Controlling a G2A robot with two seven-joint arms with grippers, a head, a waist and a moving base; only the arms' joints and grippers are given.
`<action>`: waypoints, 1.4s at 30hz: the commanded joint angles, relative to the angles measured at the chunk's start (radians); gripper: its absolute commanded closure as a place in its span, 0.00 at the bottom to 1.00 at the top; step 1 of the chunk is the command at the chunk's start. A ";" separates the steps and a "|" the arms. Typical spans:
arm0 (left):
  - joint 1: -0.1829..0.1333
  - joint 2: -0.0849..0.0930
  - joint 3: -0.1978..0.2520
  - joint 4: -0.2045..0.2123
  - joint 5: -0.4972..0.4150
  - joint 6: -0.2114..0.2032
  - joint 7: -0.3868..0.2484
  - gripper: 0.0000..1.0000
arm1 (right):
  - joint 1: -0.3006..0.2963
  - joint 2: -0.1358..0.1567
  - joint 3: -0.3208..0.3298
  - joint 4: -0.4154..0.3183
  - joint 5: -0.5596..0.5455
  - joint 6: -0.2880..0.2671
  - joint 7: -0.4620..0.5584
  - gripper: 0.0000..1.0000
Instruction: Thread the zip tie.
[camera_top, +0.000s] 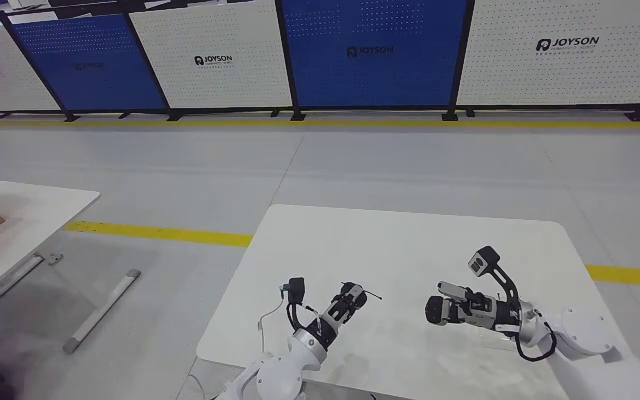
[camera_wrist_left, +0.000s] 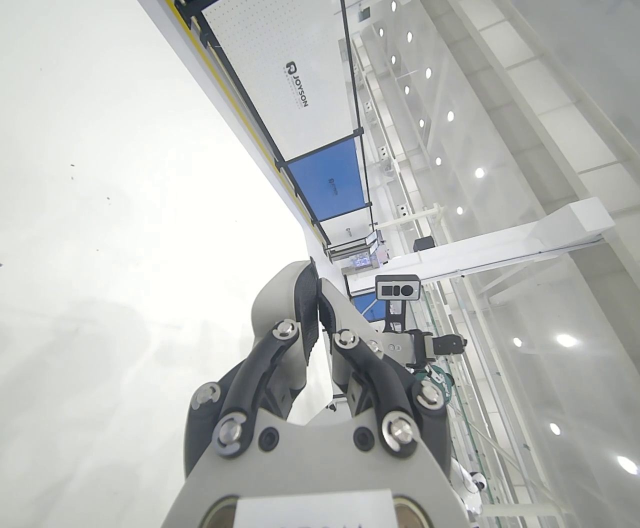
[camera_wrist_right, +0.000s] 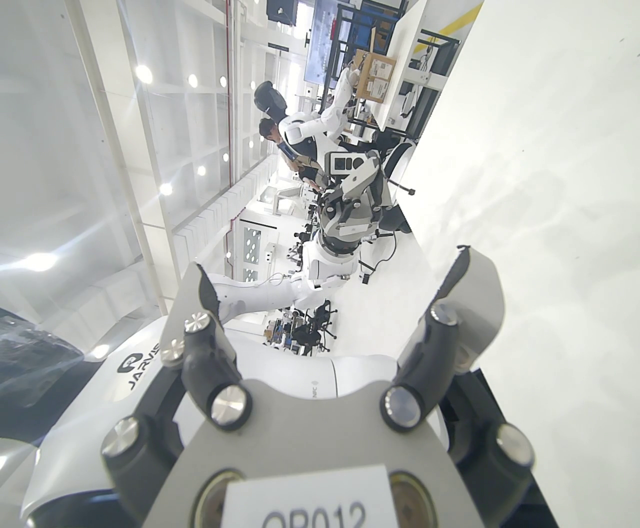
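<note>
Zip tie (camera_wrist_right: 400, 187) is a thin black strip with a small knob at its end. The right wrist view sees it from far off. It sticks out sideways from the left gripper (camera_wrist_right: 375, 180), above the white table (camera_wrist_right: 550, 150).

In the top view the zip tie (camera_top: 371, 296) is a tiny dark line. It pokes out of the left gripper (camera_top: 351, 295) toward the right gripper (camera_top: 432, 309). The two grippers are near each other but apart, both over the near half of the table (camera_top: 400, 240). The strip is too small here to make out its ends.

The left wrist view looks along the left gripper (camera_wrist_left: 316, 292) from close up. Its two black pads (camera_wrist_left: 307, 300) are pressed together. The pads hide the strip, so how much of it sits between them is hard to tell. Going by the other two views, they pinch the zip tie. The right gripper (camera_wrist_left: 450, 345) is small and far away here, too small to tell how its fingers stand.

The right wrist view has the right gripper (camera_wrist_right: 332, 270) close up. Its two fingers (camera_wrist_right: 470, 295) are spread wide apart.

Blue and white boards (camera_top: 370, 50) stand far behind the table in the top view.
</note>
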 joint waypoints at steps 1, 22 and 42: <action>0.000 0.000 0.000 0.000 0.000 0.000 0.000 1.00 | 0.000 0.000 0.000 0.000 0.000 0.000 0.000 0.00; 0.000 0.000 0.000 0.000 0.000 0.000 0.000 1.00 | -0.113 0.095 0.268 -0.182 -0.417 0.095 0.071 0.00; 0.000 0.000 0.000 0.000 0.000 0.000 0.000 1.00 | -0.133 0.147 0.408 -0.254 -0.668 0.000 0.247 0.00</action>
